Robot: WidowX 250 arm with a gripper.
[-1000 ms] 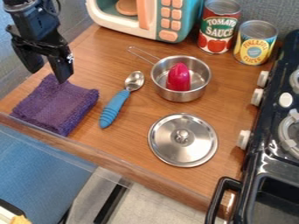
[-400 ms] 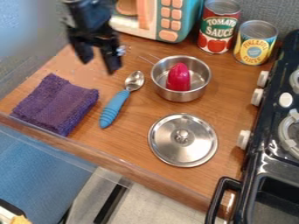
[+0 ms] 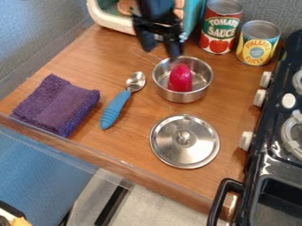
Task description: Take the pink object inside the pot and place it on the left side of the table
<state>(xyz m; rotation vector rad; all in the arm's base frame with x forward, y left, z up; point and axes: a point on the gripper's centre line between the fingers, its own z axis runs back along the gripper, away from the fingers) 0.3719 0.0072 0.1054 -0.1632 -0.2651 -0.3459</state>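
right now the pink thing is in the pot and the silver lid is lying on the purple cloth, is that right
Not the lid's place: the camera view shows the silver lid lying on the wooden table, off the purple cloth. The pink thing is in the pot.

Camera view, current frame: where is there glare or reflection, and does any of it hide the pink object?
Camera view: bright highlights on the round silver metal lid and along the small silver metal pot; white glints on the glossy black stove; none of it hides the rounded pink object.
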